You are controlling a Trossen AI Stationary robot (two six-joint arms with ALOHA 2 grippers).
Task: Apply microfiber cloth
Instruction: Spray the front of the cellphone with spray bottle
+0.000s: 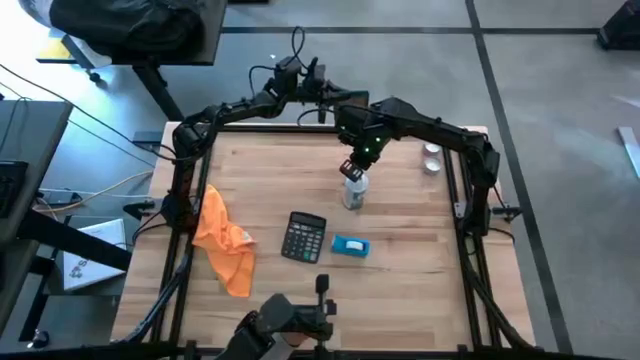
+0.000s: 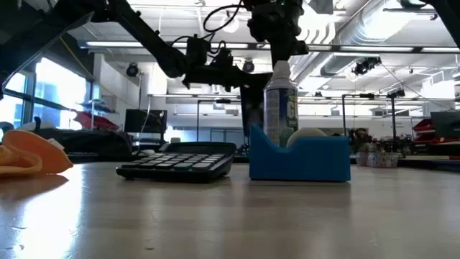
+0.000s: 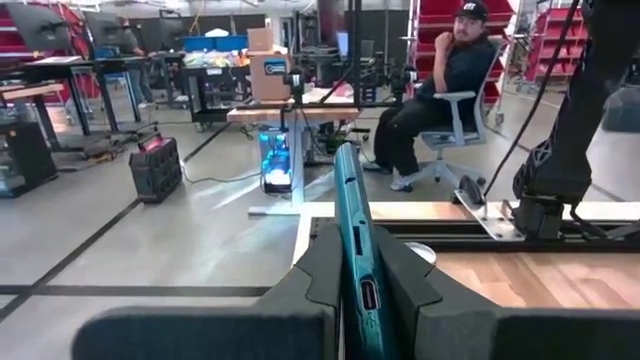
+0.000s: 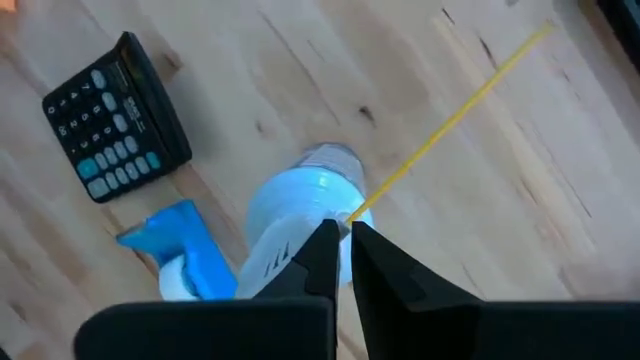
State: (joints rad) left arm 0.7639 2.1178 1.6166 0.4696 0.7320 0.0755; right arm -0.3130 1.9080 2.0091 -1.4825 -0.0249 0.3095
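The orange microfiber cloth [image 1: 222, 240] lies crumpled on the table's left side, also seen in the low view [image 2: 29, 157]; no gripper touches it. My left gripper [image 1: 308, 82] is raised over the table's far edge, shut on a thin teal slab [image 3: 352, 240]. My right gripper [image 1: 355, 165] hangs at the table's middle, shut on a thin yellow stick above a clear spray bottle [image 1: 353, 192] that stands upright [image 2: 280, 108]. The yellow stick [image 4: 450, 115] runs away from the fingertips in the right wrist view. My left gripper pinches the teal slab's near end [image 3: 362, 300] between its two fingers, on the slab's flat faces. The slab stands on edge, reaches straight out past the fingertips and is clear of the table. My right gripper comes from above, pointing down, with its fingers closed on the yellow stick. The bottle stays upright below it; the blue box hides its base in the low view.
A black calculator [image 1: 303, 237] and a small blue-and-white box [image 1: 350, 246] lie near the table's middle, in front of the bottle. Small white items [image 1: 432, 158] sit at the far right. A person sits on a chair [image 3: 440, 90] beyond the table.
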